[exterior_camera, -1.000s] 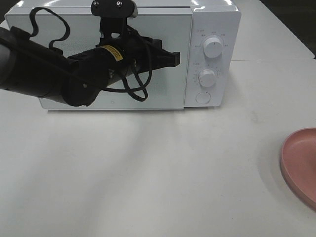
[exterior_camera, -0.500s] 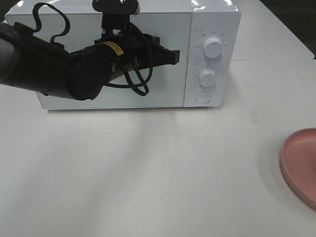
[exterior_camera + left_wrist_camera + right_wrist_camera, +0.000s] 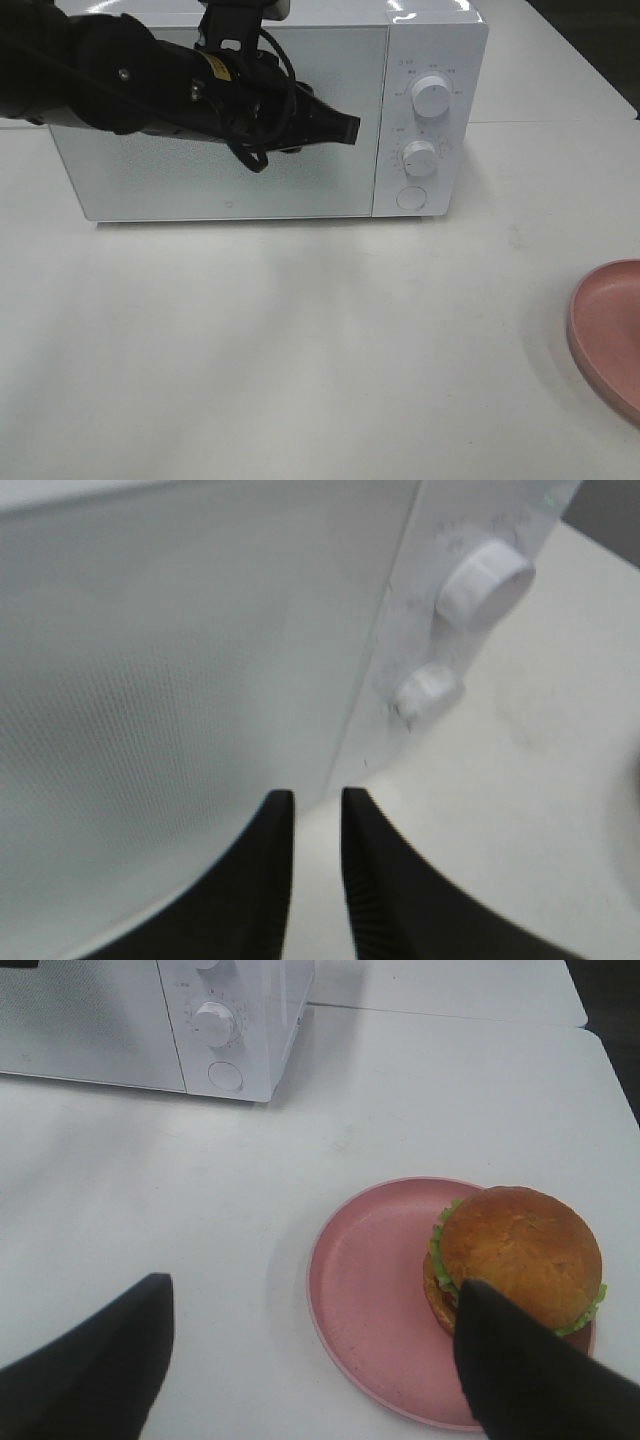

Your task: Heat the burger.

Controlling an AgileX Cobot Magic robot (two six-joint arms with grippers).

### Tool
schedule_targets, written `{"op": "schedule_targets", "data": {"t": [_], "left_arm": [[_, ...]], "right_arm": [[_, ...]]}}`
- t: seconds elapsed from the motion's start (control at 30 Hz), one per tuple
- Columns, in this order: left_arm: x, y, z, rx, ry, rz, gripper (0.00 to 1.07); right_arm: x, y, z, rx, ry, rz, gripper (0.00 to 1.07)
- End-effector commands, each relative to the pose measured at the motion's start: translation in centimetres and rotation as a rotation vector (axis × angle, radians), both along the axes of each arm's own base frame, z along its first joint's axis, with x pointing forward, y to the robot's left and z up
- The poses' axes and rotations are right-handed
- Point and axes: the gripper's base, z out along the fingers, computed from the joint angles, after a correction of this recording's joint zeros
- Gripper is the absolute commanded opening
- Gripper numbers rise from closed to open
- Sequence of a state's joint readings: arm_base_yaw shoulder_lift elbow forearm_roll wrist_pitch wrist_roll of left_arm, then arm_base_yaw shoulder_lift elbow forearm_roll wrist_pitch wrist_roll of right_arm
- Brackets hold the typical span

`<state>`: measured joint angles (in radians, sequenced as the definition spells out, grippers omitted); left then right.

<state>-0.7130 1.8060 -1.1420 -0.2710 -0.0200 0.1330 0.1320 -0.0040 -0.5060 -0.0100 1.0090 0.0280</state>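
The burger point(image 3: 520, 1255), with its brown bun and green lettuce, sits on the pink plate point(image 3: 370, 1290) in the right wrist view. It lies well beyond and below my right gripper point(image 3: 310, 1360), which is wide open and holds nothing. My left gripper point(image 3: 345, 128) hovers in front of the shut door point(image 3: 220, 120) of the white microwave point(image 3: 440, 40), near the door's right edge. In the left wrist view its fingertips point(image 3: 270, 825) stand a narrow gap apart with nothing between them. The exterior high view does not show the burger.
The microwave's control panel carries two knobs point(image 3: 431, 95) point(image 3: 420, 157) and a round button point(image 3: 411, 197). Part of the pink plate point(image 3: 610, 335) shows at the table's right edge. White table point(image 3: 300, 340) stretches in front of the microwave.
My left arm has lifted and swung back towards the top of the microwave, with the gripper tip dipping slightly. Its fingers have parted a little. The plate has not moved.
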Motion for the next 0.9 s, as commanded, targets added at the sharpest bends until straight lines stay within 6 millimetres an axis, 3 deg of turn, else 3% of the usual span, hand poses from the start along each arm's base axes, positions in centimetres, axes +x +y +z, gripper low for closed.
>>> {"op": "schedule_targets", "data": {"t": [0.03,0.07,0.13,0.33,0.4,0.53,0.6,0.8,0.87,0.9], "left_arm": [[-1.2,0.3,0.9,0.046,0.081,-0.04,0.48],[-1.9,0.6,1.2,0.081,0.143,-0.061,0.72],[-3.1,1.2,1.7,0.126,0.228,-0.09,1.01],[-4.8,2.2,2.5,0.199,0.342,-0.136,1.02],[-6.5,3.2,3.6,0.257,0.433,-0.176,1.02],[-7.4,3.9,4.0,0.308,0.485,-0.202,1.02],[-8.4,5.2,4.9,0.364,0.543,-0.184,1.01],[-8.2,7.2,6.1,0.34,0.575,-0.104,1.01],[-7.7,9.7,7.2,0.32,0.596,-0.032,1.01],[-7.7,9.7,7.2,0.32,0.596,-0.032,1.01]], "right_arm": [[-0.3,0.0,-0.1,0.005,-0.034,-0.002,0.75],[-0.3,0.0,-0.1,0.005,-0.034,-0.002,0.75],[-0.3,0.0,-0.1,0.005,-0.034,-0.002,0.75],[-0.3,0.0,-0.1,0.005,-0.034,-0.002,0.75],[-0.3,0.0,-0.1,0.005,-0.034,-0.002,0.75],[-0.3,0.0,-0.1,0.005,-0.034,-0.002,0.75],[-0.3,0.0,-0.1,0.005,-0.034,-0.002,0.75],[-0.3,0.0,-0.1,0.005,-0.034,-0.002,0.75],[-0.3,0.0,-0.1,0.005,-0.034,-0.002,0.75],[-0.3,0.0,-0.1,0.005,-0.034,-0.002,0.75]]}}
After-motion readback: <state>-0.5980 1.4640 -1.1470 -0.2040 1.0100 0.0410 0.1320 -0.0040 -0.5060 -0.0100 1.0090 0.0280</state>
